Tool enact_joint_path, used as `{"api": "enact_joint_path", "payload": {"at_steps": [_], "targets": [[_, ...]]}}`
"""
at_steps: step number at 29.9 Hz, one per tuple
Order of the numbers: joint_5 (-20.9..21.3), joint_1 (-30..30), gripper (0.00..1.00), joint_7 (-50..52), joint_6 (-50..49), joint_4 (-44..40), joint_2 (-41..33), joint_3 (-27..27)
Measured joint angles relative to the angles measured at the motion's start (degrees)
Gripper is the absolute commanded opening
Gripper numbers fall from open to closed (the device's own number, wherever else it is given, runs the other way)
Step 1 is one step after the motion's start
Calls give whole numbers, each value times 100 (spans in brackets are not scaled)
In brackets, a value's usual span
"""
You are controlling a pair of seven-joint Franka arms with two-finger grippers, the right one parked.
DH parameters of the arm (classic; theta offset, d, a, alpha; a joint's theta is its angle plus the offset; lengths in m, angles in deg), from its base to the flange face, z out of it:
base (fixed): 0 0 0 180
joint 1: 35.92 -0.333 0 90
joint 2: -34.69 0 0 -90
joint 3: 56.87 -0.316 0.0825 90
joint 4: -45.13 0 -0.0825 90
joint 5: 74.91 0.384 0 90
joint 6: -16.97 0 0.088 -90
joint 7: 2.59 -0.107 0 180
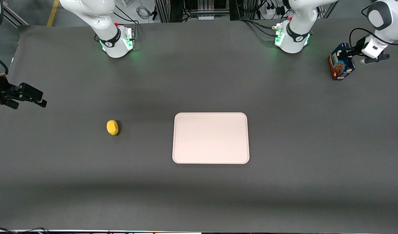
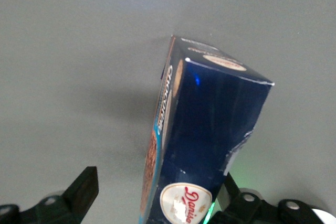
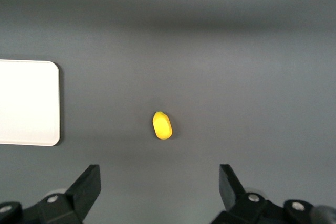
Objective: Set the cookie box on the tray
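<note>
While the dark grey counter [image 1: 199,195] spreads matte and seamless under everything, I read the pale pink tray [image 1: 210,137] as my target: a broad flat rectangle with rounded corners and a low raised rim, smooth and bare, lying near the middle of the counter. Well apart from it, toward the working arm's end, stands the cookie box [image 1: 341,61], a small upright carton, glossy navy card with a brown face printed with a chocolate cookie. My left arm's hand [image 1: 350,52] sits at the box's upper part; in the wrist view one finger [image 2: 84,187] stands clear of the carton with a gap showing, while the other is hidden by the box, so I judge the hand apart and not clamped on anything. What worries me from here: the box looks tilted between the fingers, so closing off-centre could twist it or tip it over, and slick, thin cardboard may dent or slip under a hard squeeze. A long carry lies ahead, and a high grip on a tall carton could let it swing. Smallest of all, a yellow lemon-like object [image 1: 112,127], rounded and waxy-looking, rests toward the parked arm's end, well off my expected path.
</note>
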Motion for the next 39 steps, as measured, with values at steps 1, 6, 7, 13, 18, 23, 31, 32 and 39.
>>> {"api": "enact_joint_path", "payload": {"at_steps": [1,6,7,13,18,23,31,32,39], "targets": [[0,0,44,0,0,0,0,1],[0,0,29,0,-3,1,0,2],[0,1,24,0,-3,1,0,2],[0,23,21,0,-4,-3,0,14],[-9,250,21,0,-2,-68,-2,24],[-217,699,22,30,-177,-384,-13,32],[-813,1631,23,123,-1311,-1423,-111,96],[-855,1717,23,128,-1466,-1577,-122,106],[-1166,2281,23,129,-2638,-2735,-208,134]]}}
